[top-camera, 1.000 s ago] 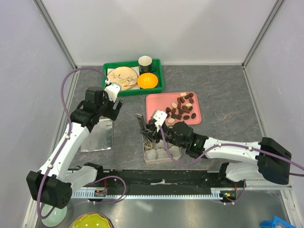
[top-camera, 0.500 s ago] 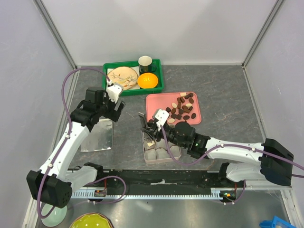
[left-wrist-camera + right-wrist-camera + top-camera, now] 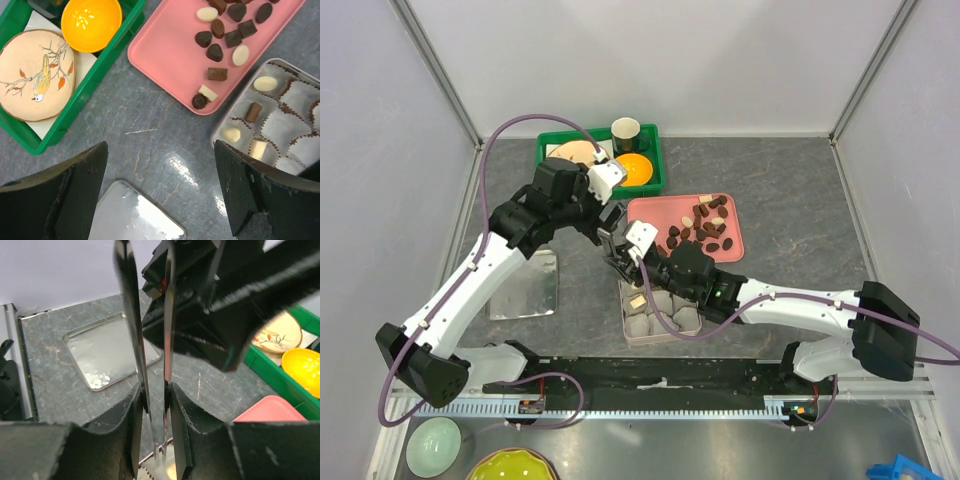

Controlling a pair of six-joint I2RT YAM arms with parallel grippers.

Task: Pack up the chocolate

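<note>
Chocolate pieces [image 3: 705,228], mostly dark brown with some cream, lie on a pink tray [image 3: 655,215]; they also show in the left wrist view [image 3: 225,35]. A metal tin [image 3: 660,318] lined with paper cups holds a few pieces [image 3: 253,111]. My right gripper [image 3: 640,272] is shut on metal tongs [image 3: 131,315], whose tips point down at the tin's far left corner. My left gripper [image 3: 160,170] is open and empty, above the table between the green tray and the pink tray, close over the right gripper [image 3: 155,395].
A green tray [image 3: 665,165] at the back holds an orange bowl [image 3: 631,170], a dark cup [image 3: 625,130] and a bird plate [image 3: 37,75]. The tin's lid [image 3: 525,285] lies flat to the left. The left arm crowds the space above the tongs.
My left arm has swung right from above the lid to over the gap beside the pink tray. My right gripper with the tongs shifted slightly left and back.
</note>
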